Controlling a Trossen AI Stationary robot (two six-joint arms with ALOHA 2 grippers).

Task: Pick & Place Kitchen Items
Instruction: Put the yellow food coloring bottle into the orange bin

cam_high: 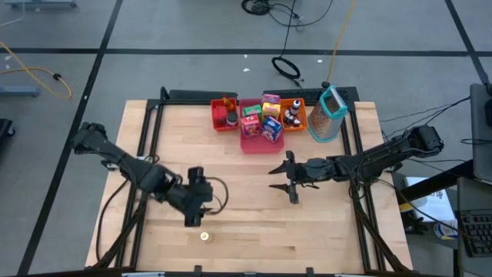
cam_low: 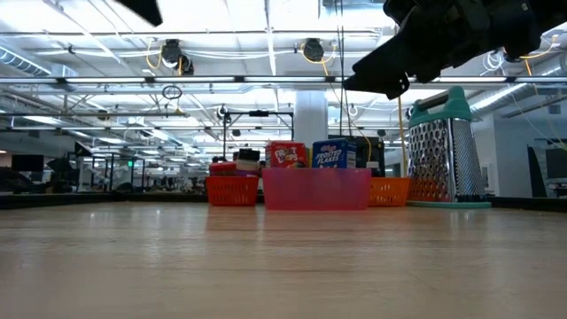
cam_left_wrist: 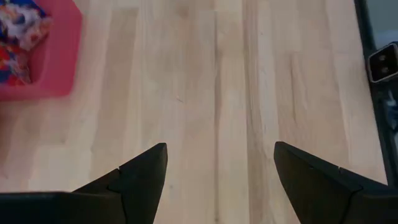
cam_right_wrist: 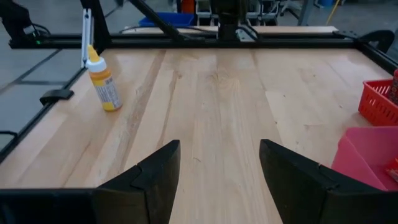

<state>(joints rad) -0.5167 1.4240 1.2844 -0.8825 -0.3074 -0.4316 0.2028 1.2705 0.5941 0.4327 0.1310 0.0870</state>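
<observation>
The kitchen items sit mostly in three trays at the table's far middle. Green, yellow and blue boxes (cam_high: 261,121) fill the pink tray (cam_high: 254,145), a dark-capped shaker (cam_high: 231,118) stands in the red tray (cam_high: 216,115), and little bottles (cam_high: 291,115) stand in the orange tray (cam_high: 301,123). A small yellow bottle (cam_right_wrist: 103,82) stands upright on its base near the front edge (cam_high: 204,236). My left gripper (cam_left_wrist: 219,171) hovers open over bare wood at front left (cam_high: 204,198), holding nothing. My right gripper (cam_right_wrist: 219,165) is open at mid-table (cam_high: 280,181), level and empty.
A metal box grater (cam_high: 329,115) with a teal rim stands at the far right beside the orange tray. Black frame rails (cam_high: 150,131) run along the table's left, right and far sides. Bare wood lies between the two grippers and the trays.
</observation>
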